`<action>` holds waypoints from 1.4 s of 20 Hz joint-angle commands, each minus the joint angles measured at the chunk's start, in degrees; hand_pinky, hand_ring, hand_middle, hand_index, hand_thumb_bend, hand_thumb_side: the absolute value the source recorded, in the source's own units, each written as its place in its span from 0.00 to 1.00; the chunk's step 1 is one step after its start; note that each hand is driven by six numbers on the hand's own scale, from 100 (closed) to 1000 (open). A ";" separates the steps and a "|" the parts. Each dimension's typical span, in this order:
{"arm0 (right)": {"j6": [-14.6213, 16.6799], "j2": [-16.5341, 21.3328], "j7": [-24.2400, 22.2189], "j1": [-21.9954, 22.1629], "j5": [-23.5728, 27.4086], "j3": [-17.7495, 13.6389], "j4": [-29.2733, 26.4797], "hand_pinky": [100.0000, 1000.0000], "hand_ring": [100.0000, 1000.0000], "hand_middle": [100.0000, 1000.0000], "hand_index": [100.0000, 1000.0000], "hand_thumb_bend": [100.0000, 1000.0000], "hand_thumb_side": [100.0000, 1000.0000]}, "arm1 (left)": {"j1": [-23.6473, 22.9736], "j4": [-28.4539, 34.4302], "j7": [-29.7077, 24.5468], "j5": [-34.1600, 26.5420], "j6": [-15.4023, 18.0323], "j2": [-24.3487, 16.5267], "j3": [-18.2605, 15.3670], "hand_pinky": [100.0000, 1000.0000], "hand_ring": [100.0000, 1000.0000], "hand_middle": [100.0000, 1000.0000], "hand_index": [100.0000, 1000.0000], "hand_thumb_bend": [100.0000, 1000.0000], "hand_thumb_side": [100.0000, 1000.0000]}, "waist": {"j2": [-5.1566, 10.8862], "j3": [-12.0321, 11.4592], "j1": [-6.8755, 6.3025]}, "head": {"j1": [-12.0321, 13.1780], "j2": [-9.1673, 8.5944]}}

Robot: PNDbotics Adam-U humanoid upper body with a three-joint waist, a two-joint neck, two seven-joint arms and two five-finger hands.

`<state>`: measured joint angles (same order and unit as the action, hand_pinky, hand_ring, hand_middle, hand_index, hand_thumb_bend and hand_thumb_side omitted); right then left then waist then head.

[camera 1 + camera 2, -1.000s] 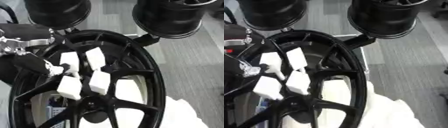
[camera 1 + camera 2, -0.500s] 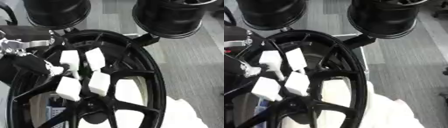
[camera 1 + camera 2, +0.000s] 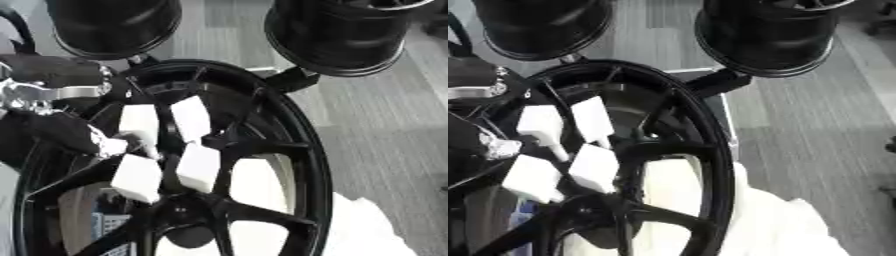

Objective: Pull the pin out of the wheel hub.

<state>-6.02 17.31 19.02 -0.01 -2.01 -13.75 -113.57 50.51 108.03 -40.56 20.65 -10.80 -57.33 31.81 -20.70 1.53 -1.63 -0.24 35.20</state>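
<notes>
**Four white blocks, one hand at the hub**

One left hand (image 3: 66, 132) is reaching in among the spokes of the black wheel hub (image 3: 262, 150), its fingers (image 3: 109, 146) open beside a white pin (image 3: 140, 125); three more white blocks are sitting just beside them. The pulling step is seemingly still to come. Next, the hand probably needs a grip on the pin, then a straight draw outward, clear of the spokes.
</notes>
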 commanded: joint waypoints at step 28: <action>-0.22 0.18 0.38 -0.37 0.70 -0.44 -1.03 0.73 0.55 0.48 0.65 0.00 0.57 | 1.73 -0.28 5.65 -7.33 -3.11 1.09 -0.07 0.53 0.36 0.19 0.46 0.00 0.12 | 1.30 0.17 0.12 | -0.22 -0.75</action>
<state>-6.25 16.86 19.21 -0.02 -1.41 -13.77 -113.57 51.49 107.30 -35.70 13.52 -13.77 -55.09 32.57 -20.58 1.68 -1.60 -0.28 35.18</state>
